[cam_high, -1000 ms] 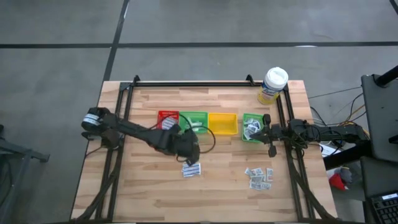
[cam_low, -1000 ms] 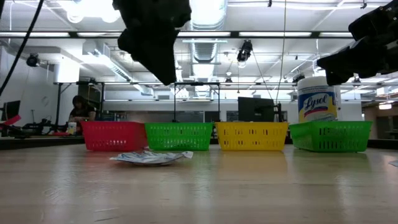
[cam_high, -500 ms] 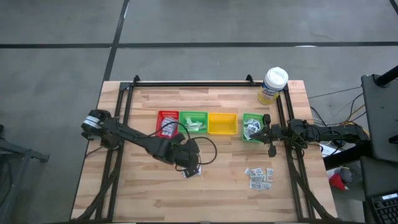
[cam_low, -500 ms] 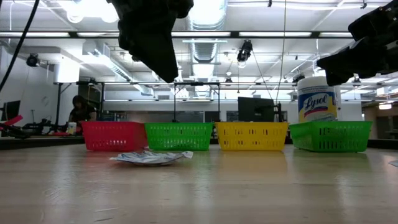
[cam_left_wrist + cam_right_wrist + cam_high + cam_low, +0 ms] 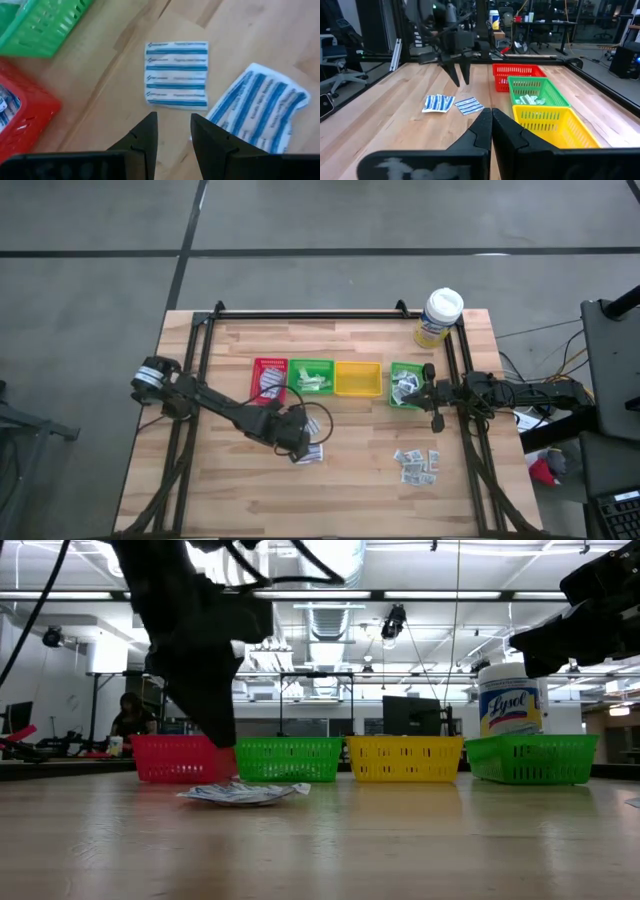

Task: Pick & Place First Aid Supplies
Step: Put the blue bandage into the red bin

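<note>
Two white packets with blue stripes lie side by side on the wooden table: a flat one (image 5: pixel 176 75) and a crumpled one (image 5: pixel 257 107), seen in the high view as two small patches (image 5: pixel 313 452). My left gripper (image 5: pixel 172 132) hangs just above them, slanting down, open, with nothing between its fingers; the right wrist view shows its fingertips (image 5: pixel 461 82) clear of the packets (image 5: pixel 468 105). My right gripper (image 5: pixel 491 117) rests shut and level at the table's right side (image 5: pixel 430 392). More small packets (image 5: pixel 417 465) lie loose near the front right.
Red (image 5: pixel 270 377), green (image 5: pixel 312 376) and yellow (image 5: pixel 357 378) trays stand in a row behind the packets, with a second green tray (image 5: pixel 405 383) to their right. A white-lidded tub (image 5: pixel 440 317) stands at the far right corner. Bare wood lies toward the near edge.
My left gripper has come down and toward the table's near edge, from in front of the trays to just over the two striped packets, tipping a little steeper. Its fingers have kept the same gap. The packets have not moved.
</note>
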Motion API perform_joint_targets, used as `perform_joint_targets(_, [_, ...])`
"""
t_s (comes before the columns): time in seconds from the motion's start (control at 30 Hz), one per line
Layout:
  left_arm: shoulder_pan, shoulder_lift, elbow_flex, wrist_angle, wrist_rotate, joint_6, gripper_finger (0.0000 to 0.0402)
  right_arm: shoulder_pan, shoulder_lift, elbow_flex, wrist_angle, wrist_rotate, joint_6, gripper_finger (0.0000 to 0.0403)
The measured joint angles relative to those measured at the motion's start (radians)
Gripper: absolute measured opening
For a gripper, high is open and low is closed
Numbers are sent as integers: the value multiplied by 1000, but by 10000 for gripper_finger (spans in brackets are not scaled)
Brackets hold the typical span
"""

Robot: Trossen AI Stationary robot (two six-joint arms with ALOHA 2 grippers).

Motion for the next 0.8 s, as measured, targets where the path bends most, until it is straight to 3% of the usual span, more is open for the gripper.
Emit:
perform_joint_targets(0.37, [44,-1,-21,88,8,83,113,0,0,0,0,0,1,8])
perform_joint_targets(0.8, [151,-1,-12,96,125,164,149,0,0,0,0,0,-1,8])
